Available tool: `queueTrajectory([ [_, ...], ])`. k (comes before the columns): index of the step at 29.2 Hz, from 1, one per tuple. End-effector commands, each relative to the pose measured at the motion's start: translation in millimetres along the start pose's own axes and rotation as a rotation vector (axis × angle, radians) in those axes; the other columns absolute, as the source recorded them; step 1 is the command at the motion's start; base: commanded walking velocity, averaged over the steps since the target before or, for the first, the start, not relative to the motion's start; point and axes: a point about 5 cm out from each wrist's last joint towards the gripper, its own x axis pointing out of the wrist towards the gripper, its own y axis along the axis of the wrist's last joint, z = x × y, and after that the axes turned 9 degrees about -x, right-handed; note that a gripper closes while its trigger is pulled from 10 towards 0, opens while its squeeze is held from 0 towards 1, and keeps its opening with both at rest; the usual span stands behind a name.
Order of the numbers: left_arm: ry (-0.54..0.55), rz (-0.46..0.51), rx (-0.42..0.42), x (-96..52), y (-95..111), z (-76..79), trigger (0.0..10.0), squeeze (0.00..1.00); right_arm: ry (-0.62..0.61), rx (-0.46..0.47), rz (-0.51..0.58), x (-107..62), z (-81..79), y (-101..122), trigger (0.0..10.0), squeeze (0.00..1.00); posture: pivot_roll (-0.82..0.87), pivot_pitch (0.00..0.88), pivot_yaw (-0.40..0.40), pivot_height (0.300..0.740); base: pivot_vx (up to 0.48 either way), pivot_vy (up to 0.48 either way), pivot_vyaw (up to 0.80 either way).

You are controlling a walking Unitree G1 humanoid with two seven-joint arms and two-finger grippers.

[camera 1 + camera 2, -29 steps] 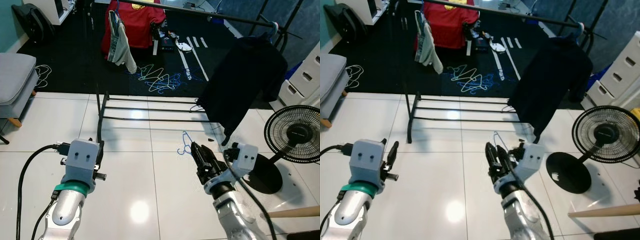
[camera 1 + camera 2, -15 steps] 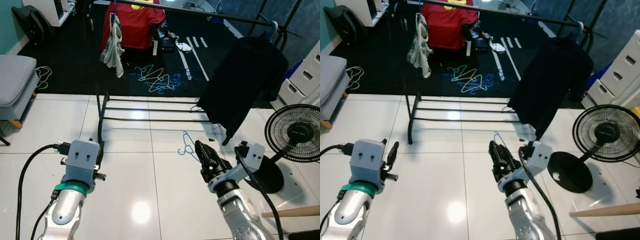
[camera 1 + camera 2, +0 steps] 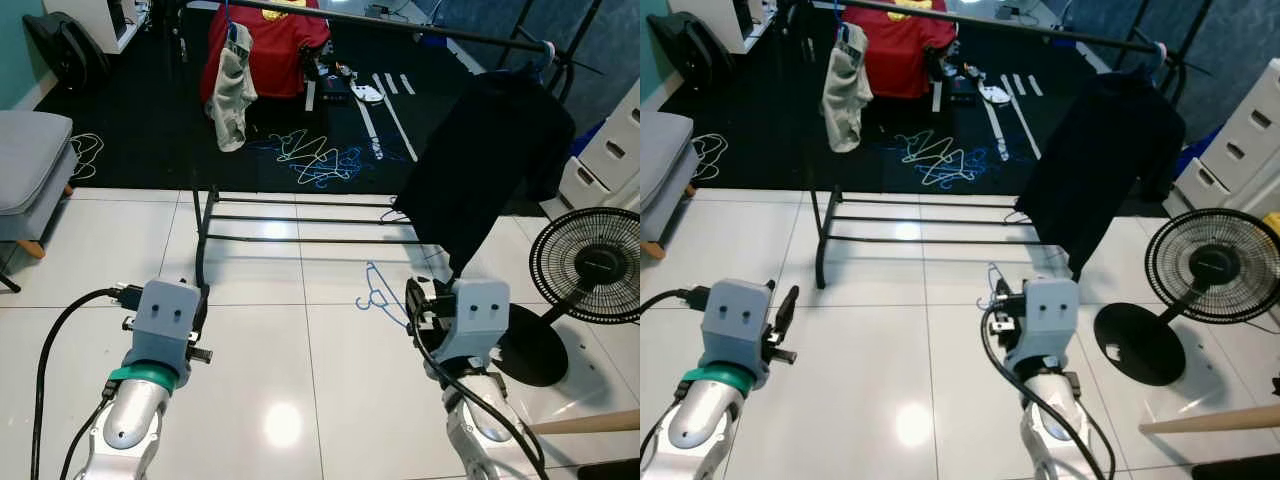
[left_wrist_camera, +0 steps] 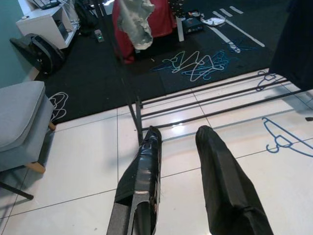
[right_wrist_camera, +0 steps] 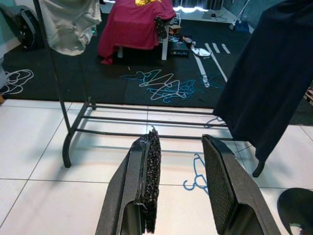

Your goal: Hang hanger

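A blue hanger [image 3: 378,290] lies flat on the white tiles, in front of the black clothes rack [image 3: 300,228] with its top rail [image 3: 400,25]. My right gripper [image 5: 181,136] is open and holds nothing; it is held high above the floor, well away from the hanger [image 5: 198,174], pointing toward the rack. In the head views its grey wrist housing [image 3: 470,310] covers most of the fingers. My left gripper [image 4: 179,131] is also open with nothing in it, held over bare tiles at the left [image 3: 200,300], well apart from the hanger [image 4: 283,139].
A black garment [image 3: 490,160] and a pale grey garment [image 3: 232,95] hang on the rail. Several loose hangers [image 3: 320,160] lie on the dark carpet behind. A black floor fan [image 3: 590,265] stands right, white drawers [image 3: 615,150] beyond it, and a grey seat [image 3: 30,160] at left.
My right wrist has rolled, so its grey housing now faces the head camera and hides the fingers. The pale garment has swung on the rail. The left arm has stayed put.
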Motion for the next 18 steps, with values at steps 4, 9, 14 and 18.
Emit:
queueTrajectory([
  [4, -0.022, -0.029, -0.012, -0.3, -5.0, 3.6, 10.0, 0.00, -0.015, -0.009, -0.036, -2.8, 2.4, -10.0, 10.0, 0.00, 0.01, 0.048, 0.001, 0.740, 0.000, 0.000, 0.00],
  [9, -0.032, -0.031, -0.019, -0.7, -4.6, 4.7, 10.0, 0.00, -0.020, -0.026, -0.031, -3.3, 0.4, -12.4, 10.0, 0.00, 0.00, 0.049, 0.000, 0.740, 0.000, 0.000, 0.00],
  [14, -0.038, -0.035, -0.016, 0.0, -5.2, 5.5, 10.0, 0.00, -0.010, -0.025, -0.039, -3.3, -0.9, -13.5, 10.0, 0.00, 0.00, 0.049, -0.001, 0.740, 0.000, 0.000, 0.00],
  [18, -0.039, -0.033, -0.022, 0.5, -4.9, 5.5, 10.0, 0.00, -0.009, -0.007, -0.048, -3.5, -0.9, -14.7, 10.0, 0.00, 0.00, 0.050, -0.002, 0.740, 0.000, 0.000, -0.80],
])
